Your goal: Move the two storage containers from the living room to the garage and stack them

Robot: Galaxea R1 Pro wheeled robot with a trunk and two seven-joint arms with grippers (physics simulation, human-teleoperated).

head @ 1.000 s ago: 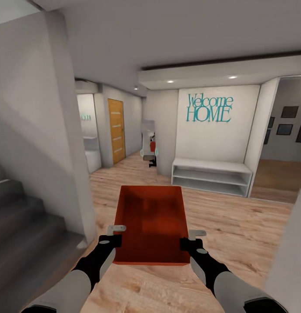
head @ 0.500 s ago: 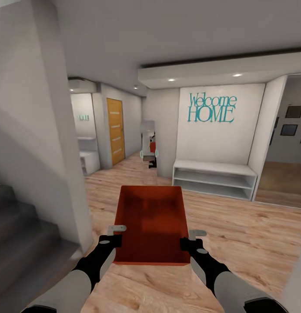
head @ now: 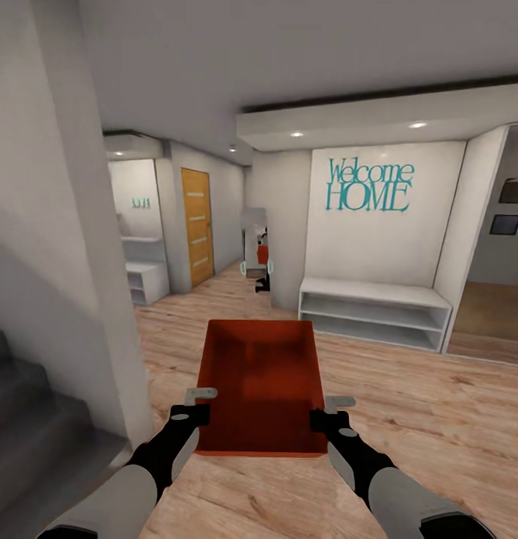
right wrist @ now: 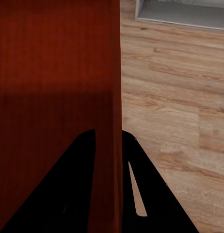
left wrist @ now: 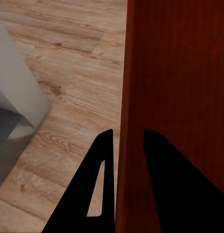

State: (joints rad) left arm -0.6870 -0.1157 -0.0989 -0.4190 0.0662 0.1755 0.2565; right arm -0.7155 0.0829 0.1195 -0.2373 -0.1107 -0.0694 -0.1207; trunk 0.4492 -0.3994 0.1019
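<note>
L gripper (head: 201,404) has its jaws clamped over the left side wall of the storage container (head: 260,385), 1 finger inside and 1 outside; the left wrist view shows the 2 dark fingers (left wrist: 102,184) straddling the thin red-orange wall (left wrist: 129,97) w/ wood floor beside it. R gripper (head: 328,412) grips the opposite, right wall the same way; in the right wrist view the wall (right wrist: 114,97) runs betw. its 2 fingers (right wrist: 141,189), bin interior on 1 side, floor planks on the other. The container is an open, lidless red-orange bin held level betw. both arms, up off the light wood plank floor (head: 409,419), straight in front of the robot, its inside bare. Taking the container as landmark: beyond it and to its right stands a low white shelf unit (head: 375,313) against a white wall carrying teal "Welcome HOME" lettering (head: 368,185). Straight beyond the container, farther off, is a narrow mirror-like panel (head: 256,251) at a wall corner. Beyond and to its left is an orange-wood door (head: 197,224) down a short hallway, w/ a white alcove shelf (head: 143,277) further left. Close on the container's left rises a grey-white wall corner (head: 87,247), w/ dark grey stair steps (head: 27,427) at its foot. Far right of the container an opening shows dark framed pictures (head: 510,206) on a grey wall.
</note>
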